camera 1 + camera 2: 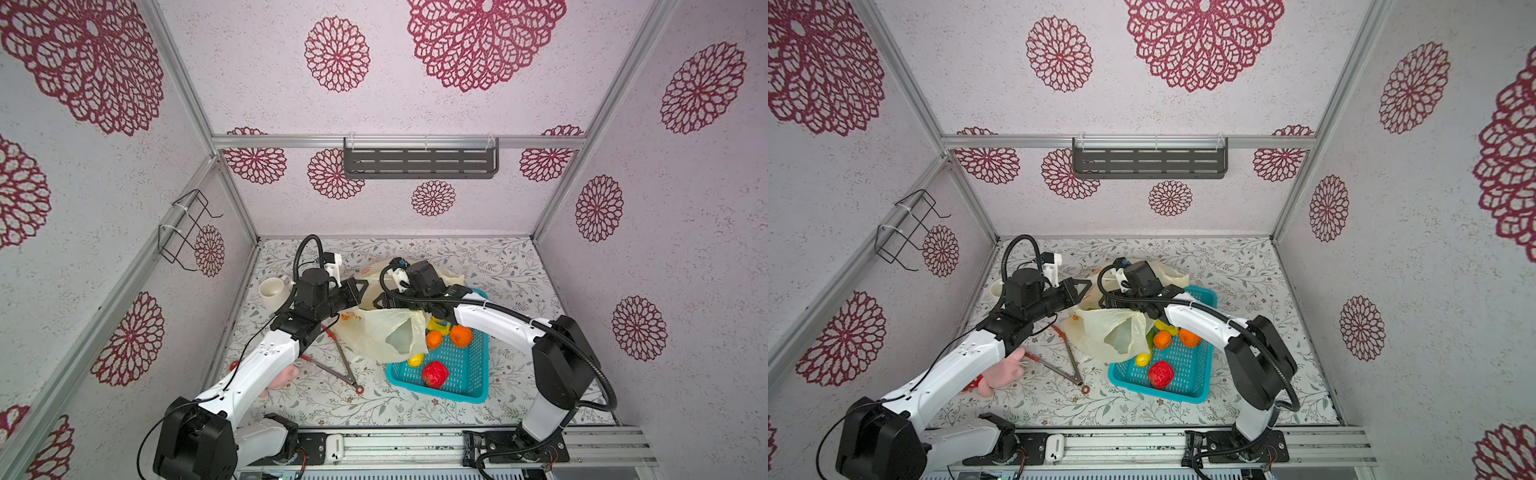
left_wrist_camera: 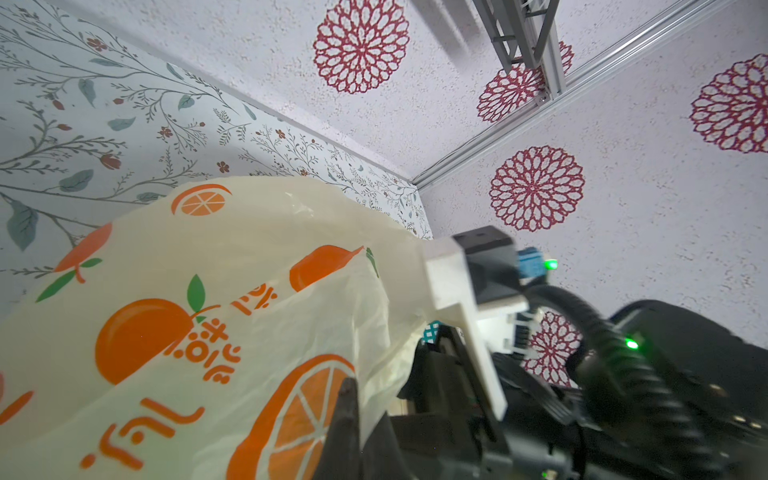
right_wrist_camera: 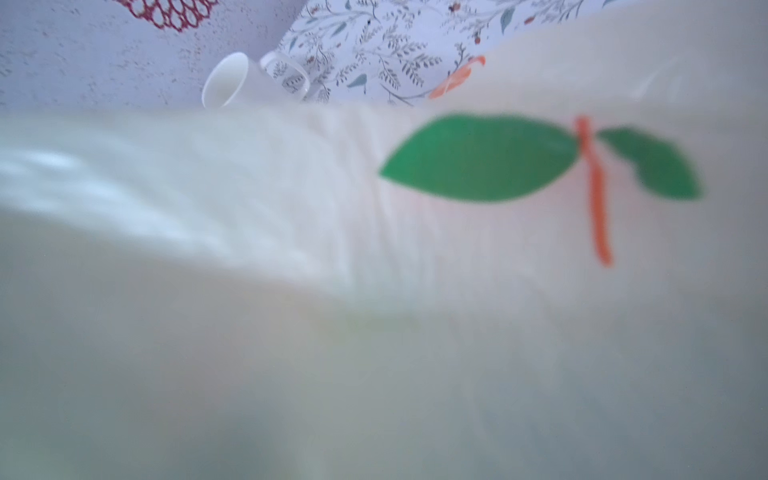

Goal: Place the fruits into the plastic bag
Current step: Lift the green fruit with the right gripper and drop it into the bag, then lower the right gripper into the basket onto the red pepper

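The flowered bench (image 1: pixel 498 266) carries the plastic bag (image 1: pixel 374 332) at its middle, slumped against the turquoise basket (image 1: pixel 436 395). The left claw (image 1: pixel 360 289) is pinched shut on the bag's rim. The right claw (image 1: pixel 380 300) sits at the mouth, but whether wide or narrow we cannot tell, since film covers its camera. In the basket lie the red ball (image 1: pixel 434 374), an orange (image 1: pixel 461 336) and a yellow piece (image 1: pixel 415 360). We fear the limp film snagging the right claw and slipping from the left — then the mouth collapses.
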Available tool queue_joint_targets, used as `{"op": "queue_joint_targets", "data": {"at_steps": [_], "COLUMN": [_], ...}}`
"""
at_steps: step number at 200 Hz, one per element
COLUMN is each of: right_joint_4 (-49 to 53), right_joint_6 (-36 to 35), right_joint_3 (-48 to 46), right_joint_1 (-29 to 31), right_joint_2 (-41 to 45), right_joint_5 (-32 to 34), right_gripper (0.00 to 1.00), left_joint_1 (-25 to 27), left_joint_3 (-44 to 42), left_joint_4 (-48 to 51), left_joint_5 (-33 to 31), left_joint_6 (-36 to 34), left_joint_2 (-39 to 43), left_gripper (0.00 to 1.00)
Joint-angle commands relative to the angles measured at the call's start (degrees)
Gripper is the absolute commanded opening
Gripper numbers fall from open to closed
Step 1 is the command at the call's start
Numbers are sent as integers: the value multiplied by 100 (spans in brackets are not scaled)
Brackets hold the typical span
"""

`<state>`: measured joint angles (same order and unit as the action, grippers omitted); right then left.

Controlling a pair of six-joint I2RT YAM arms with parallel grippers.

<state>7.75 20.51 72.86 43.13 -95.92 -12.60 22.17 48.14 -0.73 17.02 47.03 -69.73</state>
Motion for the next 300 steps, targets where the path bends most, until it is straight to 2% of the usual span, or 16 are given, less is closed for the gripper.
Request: {"op": "queue_joint_targets", "data": {"at_steps": [1,32,72,93,112,136,162,174,187,196,217,259,281,300], "right_joint_4": [105,366,453,947,1562,1763,1816,1816,1880,1921,1952,1782,1678,1617], "right_joint_6": [-336,-395,264,211,257,341,274,218,204,171,125,139,196,243], "right_joint_3": [-205,-984,-2411,-2852,-2989,-3273,-3305,-3286,-3215,-3175,-3147,-3171,-3190,-3233], "right_joint_1": [-89,-243,-459,-464,-439,-326,-190,-120,-64,-43,0,72,81,81], "right_joint_2": [934,2157,3921,4342,4212,3808,3192,2994,2784,2638,2373,1880,1814,1856], "right_joint_5": [239,799,2076,1838,1053,28,-328,-330,-233,-194,85,202,275,279], "right_gripper": [77,78,80,80,79,79,79,80,87,90,91,89,83,68], "left_joint_1": [-55,-53,-54,-47,-53,-47,-51,-39,-40,-46,-38,-42,-38,-37], "left_joint_3": [-42,-89,-309,-371,-351,-315,-227,-226,-243,-256,-250,-193,-182,-173], "left_joint_4": [-87,-127,-362,-445,-428,-445,-373,-366,-357,-353,-348,-252,-252,-252], "left_joint_5": [-91,-224,-607,-708,-777,-756,-705,-701,-709,-683,-620,-624,-611,-614], "left_joint_6": [-16,-88,-65,-83,-143,-158,-158,-157,-134,-111,-97,-98,-71,-45], "left_joint_2": [72,143,327,379,382,326,235,213,199,189,172,175,158,136], "left_gripper": [0,0,0,0,0,0,0,0,0,0,0,0,0,0]}}
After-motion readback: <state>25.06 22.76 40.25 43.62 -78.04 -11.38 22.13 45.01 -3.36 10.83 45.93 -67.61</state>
